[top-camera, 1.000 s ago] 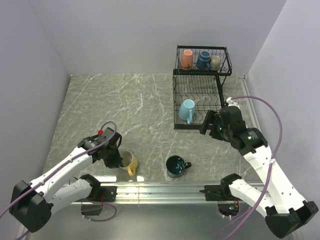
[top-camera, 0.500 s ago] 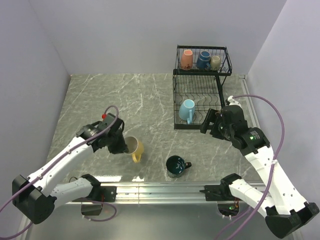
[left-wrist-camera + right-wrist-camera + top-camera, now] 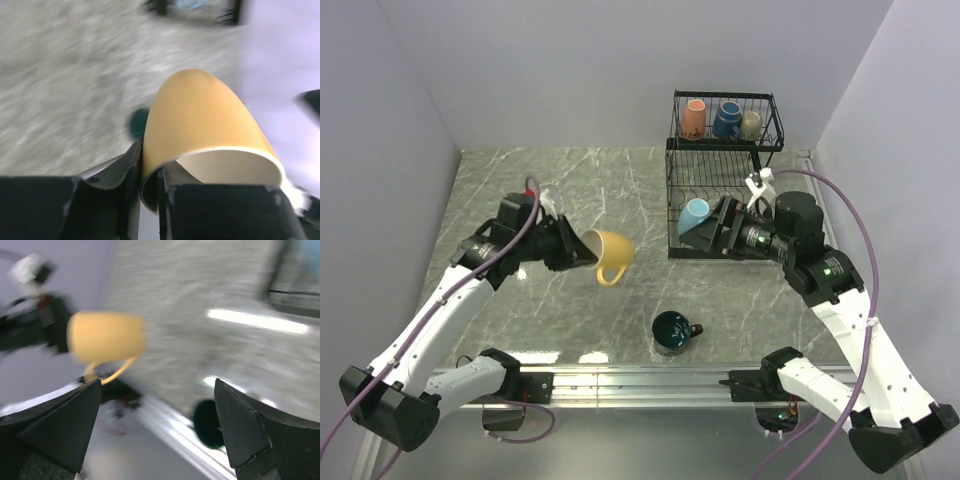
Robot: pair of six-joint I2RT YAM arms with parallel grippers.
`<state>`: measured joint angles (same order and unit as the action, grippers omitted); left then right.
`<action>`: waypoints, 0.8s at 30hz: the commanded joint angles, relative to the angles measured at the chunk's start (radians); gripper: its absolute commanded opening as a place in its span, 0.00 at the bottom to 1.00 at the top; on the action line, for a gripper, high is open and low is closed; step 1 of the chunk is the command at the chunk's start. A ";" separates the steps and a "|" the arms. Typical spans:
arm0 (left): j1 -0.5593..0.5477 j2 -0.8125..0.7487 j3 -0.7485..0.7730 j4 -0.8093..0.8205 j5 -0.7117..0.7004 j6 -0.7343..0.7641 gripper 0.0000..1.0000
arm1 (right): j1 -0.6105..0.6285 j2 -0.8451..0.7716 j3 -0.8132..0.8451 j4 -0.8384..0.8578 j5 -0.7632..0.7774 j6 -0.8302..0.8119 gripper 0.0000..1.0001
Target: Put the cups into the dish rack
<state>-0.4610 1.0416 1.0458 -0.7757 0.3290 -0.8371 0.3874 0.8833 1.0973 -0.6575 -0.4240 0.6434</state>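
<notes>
My left gripper (image 3: pixel 572 250) is shut on the rim of the yellow cup (image 3: pixel 608 254), held on its side above the table, handle down; the same yellow cup (image 3: pixel 210 130) fills the left wrist view, its wall pinched between the fingers. A dark teal cup (image 3: pixel 672 331) stands on the table near the front. The black dish rack (image 3: pixel 720 150) at the back right holds orange-pink (image 3: pixel 694 118), navy (image 3: pixel 726 119) and olive-grey (image 3: pixel 751 124) cups in its upper basket and a light blue cup (image 3: pixel 695 216) in the lower tray. My right gripper (image 3: pixel 718 232), open and holding nothing, hovers beside the light blue cup.
Grey marble table (image 3: pixel 520 200) enclosed by pale walls on the left, back and right. A metal rail (image 3: pixel 640 378) runs along the near edge by the arm bases. In the blurred right wrist view, the yellow cup (image 3: pixel 105 337) and teal cup (image 3: pixel 207 424) show.
My left gripper lifted the yellow cup off the table and carried it up and right, tipping it sideways. The right arm swung left toward the rack's lower tray, jaws widening slightly.
</notes>
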 commanded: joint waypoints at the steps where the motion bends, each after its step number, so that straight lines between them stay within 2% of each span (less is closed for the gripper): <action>1: 0.083 -0.052 0.048 0.329 0.314 -0.081 0.00 | -0.002 0.016 -0.009 0.349 -0.333 0.204 1.00; 4: 0.126 -0.061 -0.012 0.568 0.486 -0.205 0.00 | -0.004 0.016 -0.098 0.617 -0.416 0.393 1.00; 6: 0.133 -0.066 -0.064 0.714 0.536 -0.284 0.00 | 0.007 0.025 -0.138 0.740 -0.443 0.523 1.00; 7: 0.133 -0.068 -0.079 0.853 0.557 -0.365 0.00 | 0.013 0.035 -0.175 0.850 -0.452 0.559 1.00; 10: 0.134 -0.055 -0.105 1.047 0.597 -0.482 0.00 | 0.028 0.066 -0.195 0.961 -0.452 0.630 1.00; 15: 0.134 -0.028 -0.093 1.087 0.619 -0.503 0.00 | 0.053 0.124 -0.185 1.091 -0.434 0.711 1.00; 24: 0.133 -0.003 -0.112 1.133 0.613 -0.523 0.00 | 0.154 0.216 -0.096 1.162 -0.391 0.739 1.00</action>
<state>-0.3298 1.0447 0.9272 0.2253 0.9211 -1.3239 0.5133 1.0885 0.9421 0.3927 -0.8261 1.3499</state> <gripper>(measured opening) 0.180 0.996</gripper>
